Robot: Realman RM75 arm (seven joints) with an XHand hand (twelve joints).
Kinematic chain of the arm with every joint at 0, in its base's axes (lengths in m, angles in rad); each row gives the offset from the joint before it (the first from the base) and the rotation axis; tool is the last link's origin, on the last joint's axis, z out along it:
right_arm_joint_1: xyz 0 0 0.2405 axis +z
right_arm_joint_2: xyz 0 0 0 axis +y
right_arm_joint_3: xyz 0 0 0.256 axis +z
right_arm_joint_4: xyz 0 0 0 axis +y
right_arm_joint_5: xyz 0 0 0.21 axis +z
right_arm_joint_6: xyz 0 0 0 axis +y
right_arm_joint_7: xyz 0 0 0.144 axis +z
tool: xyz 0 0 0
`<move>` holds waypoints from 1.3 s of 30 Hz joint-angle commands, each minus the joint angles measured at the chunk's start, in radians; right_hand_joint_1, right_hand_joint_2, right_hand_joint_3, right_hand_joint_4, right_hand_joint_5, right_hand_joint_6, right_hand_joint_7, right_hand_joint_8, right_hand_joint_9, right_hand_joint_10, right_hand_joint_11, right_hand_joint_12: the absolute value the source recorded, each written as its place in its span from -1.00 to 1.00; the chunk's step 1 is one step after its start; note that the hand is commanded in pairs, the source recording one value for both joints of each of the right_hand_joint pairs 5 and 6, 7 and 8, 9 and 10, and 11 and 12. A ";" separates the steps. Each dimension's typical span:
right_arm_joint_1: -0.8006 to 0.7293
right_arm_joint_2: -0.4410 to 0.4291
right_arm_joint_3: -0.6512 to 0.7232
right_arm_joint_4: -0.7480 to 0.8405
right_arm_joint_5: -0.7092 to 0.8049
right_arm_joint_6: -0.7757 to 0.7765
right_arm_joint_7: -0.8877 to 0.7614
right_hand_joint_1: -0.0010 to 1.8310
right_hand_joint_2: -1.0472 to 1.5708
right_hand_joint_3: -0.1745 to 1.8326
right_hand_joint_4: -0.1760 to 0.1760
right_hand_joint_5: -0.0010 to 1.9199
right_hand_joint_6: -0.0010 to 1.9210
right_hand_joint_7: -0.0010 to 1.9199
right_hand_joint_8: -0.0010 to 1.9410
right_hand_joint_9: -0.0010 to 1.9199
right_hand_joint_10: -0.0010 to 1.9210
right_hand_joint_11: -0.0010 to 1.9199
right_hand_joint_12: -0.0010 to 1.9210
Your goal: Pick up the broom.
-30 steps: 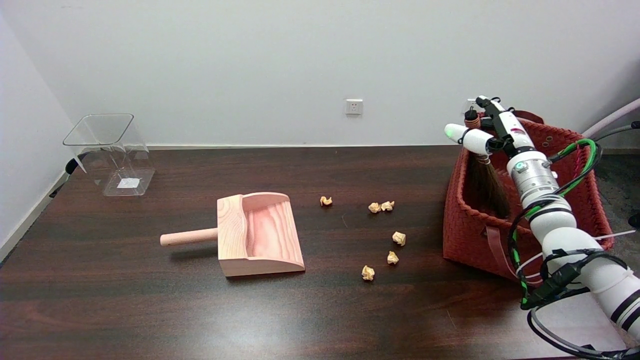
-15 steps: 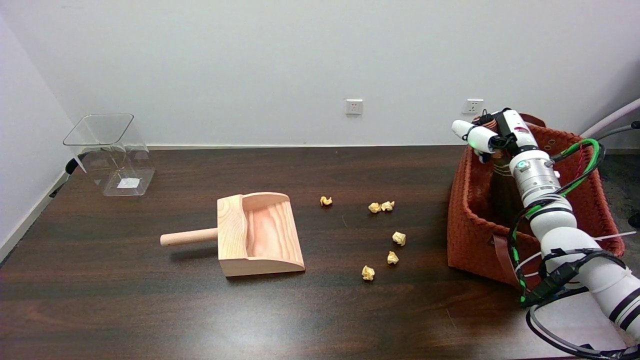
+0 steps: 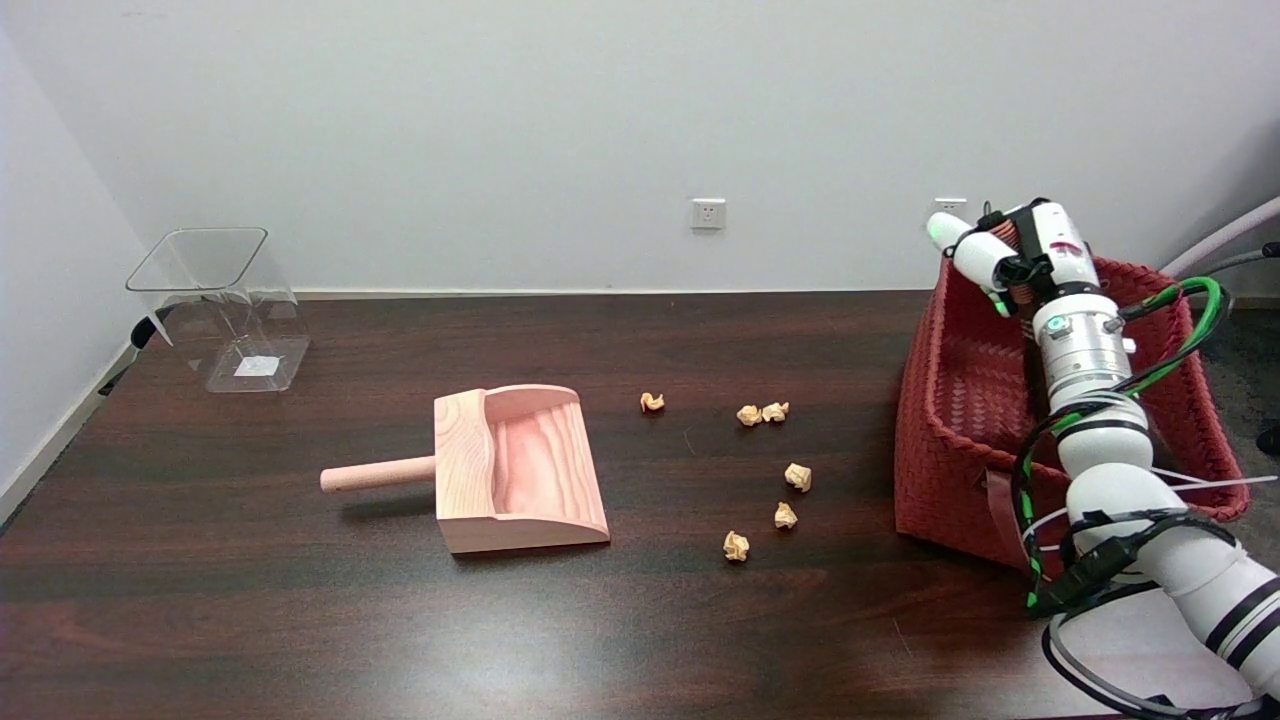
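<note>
Dark wooden table [image 3: 250, 600], plain white wall

Right hand [image 3: 1010, 255] over red woven basket [image 3: 950, 440] at table's right, fingers closed round copper-banded broom handle [image 3: 1020, 285]. Leftward: pale wooden dustpan [image 3: 515, 470], scattered crumpled paper scraps [image 3: 785, 515], clear plastic bin [image 3: 220, 305].

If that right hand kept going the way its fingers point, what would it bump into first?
Probably nothing on the table. The right hand sits over the red basket's far rim, fingers pointing up and left, so the white wall seems to come first. Depth is unclear.
</note>
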 commanded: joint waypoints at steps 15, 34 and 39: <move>0.000 -0.075 -0.179 0.301 -0.333 0.553 0.109 -0.12 0.90 -1.00 0.00 1.00 1.00 1.00 0.98 1.00 1.00 1.00 1.00; 0.090 -0.363 -0.347 0.323 -0.772 0.631 0.084 -0.18 1.00 -1.00 0.00 1.00 1.00 1.00 0.98 1.00 1.00 1.00 1.00; 0.156 -0.364 -0.437 0.319 -0.792 0.638 0.084 -0.18 1.00 -1.00 0.00 1.00 1.00 1.00 0.98 1.00 1.00 1.00 1.00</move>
